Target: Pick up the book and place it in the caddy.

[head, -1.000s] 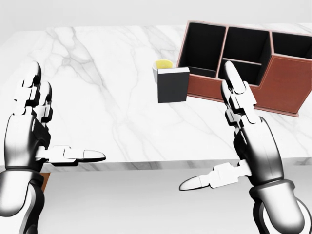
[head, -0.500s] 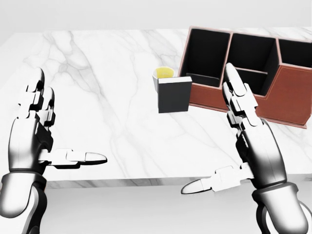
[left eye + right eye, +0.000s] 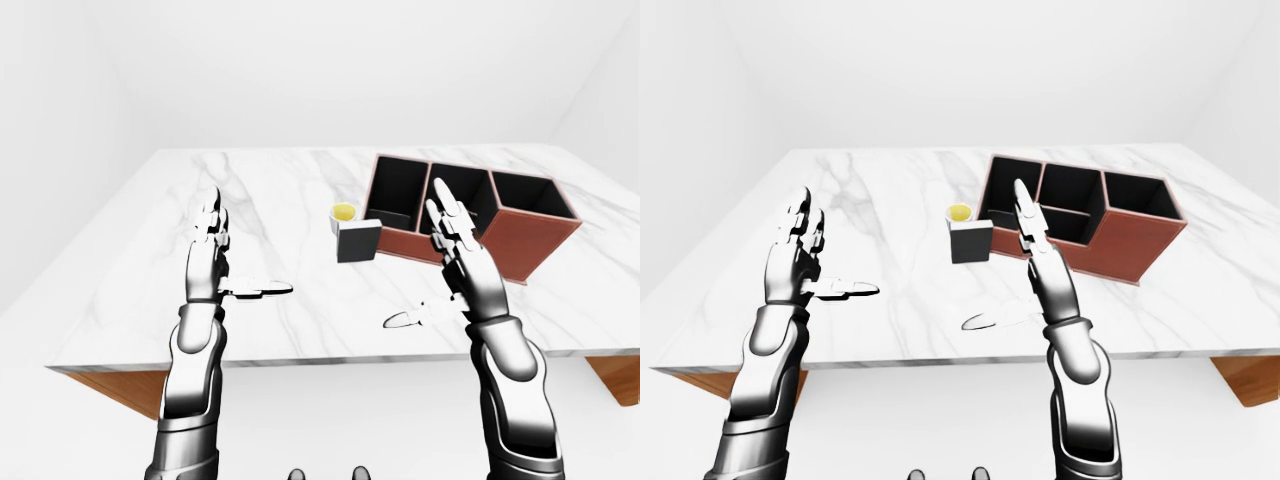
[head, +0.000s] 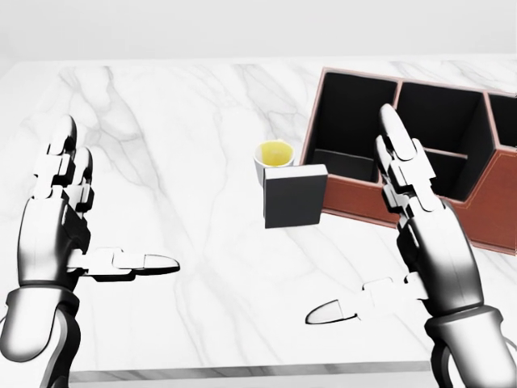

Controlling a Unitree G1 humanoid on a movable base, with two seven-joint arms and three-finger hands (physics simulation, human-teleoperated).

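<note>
Book (image 4: 295, 196) stands upright by the caddy (image 4: 420, 202); looks stiff and light, so pinch its side edges. Both hands' fingers (image 4: 396, 153) are spread, holding nothing.

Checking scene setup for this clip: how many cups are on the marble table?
1. A single white cup with yellow inside stands just above the upright dark book in the head view, left of the brown caddy. Another could sit hidden inside the caddy's compartments.
</note>
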